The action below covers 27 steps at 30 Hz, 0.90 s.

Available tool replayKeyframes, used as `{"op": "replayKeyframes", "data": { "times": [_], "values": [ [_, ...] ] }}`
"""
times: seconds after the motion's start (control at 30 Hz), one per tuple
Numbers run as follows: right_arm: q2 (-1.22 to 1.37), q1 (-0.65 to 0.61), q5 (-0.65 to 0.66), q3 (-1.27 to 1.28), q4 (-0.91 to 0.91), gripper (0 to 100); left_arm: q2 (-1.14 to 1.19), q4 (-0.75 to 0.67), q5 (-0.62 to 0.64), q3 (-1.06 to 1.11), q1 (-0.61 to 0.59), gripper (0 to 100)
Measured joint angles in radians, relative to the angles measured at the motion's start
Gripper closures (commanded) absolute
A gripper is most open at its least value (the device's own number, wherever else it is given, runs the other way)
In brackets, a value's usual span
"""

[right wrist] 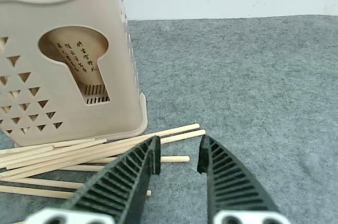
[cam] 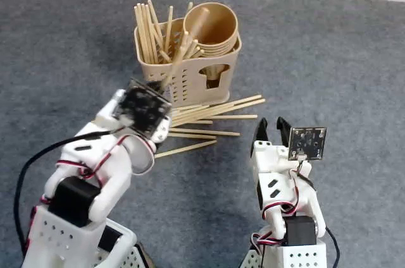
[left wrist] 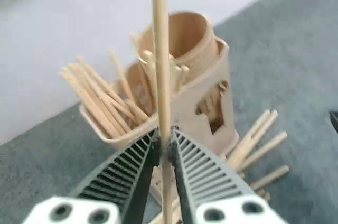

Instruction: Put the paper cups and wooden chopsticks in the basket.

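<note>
The left end effector [left wrist: 165,147] is clenched on two wooden chopsticks [left wrist: 160,49], and the left wrist view shows this grip up close. The sticks lean over the one basket [cam: 190,81], which holds a stack of paper cups [cam: 214,24]. The right end effector [right wrist: 178,152] is released, above loose chopsticks [cam: 209,119] lying on the worktop [cam: 354,59] beside the basket. They overlap too much to count.

Cannot follow one thin pale wooden chopstick [left wrist: 161,49] to either end: cut by the frame beyond the left pincer [left wrist: 165,138] and again behind its tips. Cannot make out detail ahead of that pincer on the blurred beige perforated plastic basket [left wrist: 200,102] and tan nested paper cups [left wrist: 185,36]. Cannot see its grip from above, under the black wrist camera board [cam: 144,107]. Ahead of the right pincer [right wrist: 178,147], cannot see the whole basket or the far ends of the loose wooden chopsticks [right wrist: 79,152], both clipped by the frame.
</note>
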Motion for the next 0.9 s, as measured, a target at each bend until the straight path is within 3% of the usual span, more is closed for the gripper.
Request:
{"op": "replayKeyframes", "data": {
  "times": [0.33, 0.63, 0.9],
  "values": [
    [0.000, 0.000, 0.000, 0.000, 0.000, 87.5, -0.038, -0.192, 0.044, 0.000, -0.025, 99],
    [0.000, 0.000, 0.000, 0.000, -0.012, 87.5, -0.038, -0.526, 0.048, 0.000, -0.023, 99],
    [0.000, 0.000, 0.000, 0.006, -0.061, 87.5, 0.015, -0.677, 0.048, 0.000, -0.041, 99]
  ]
}}
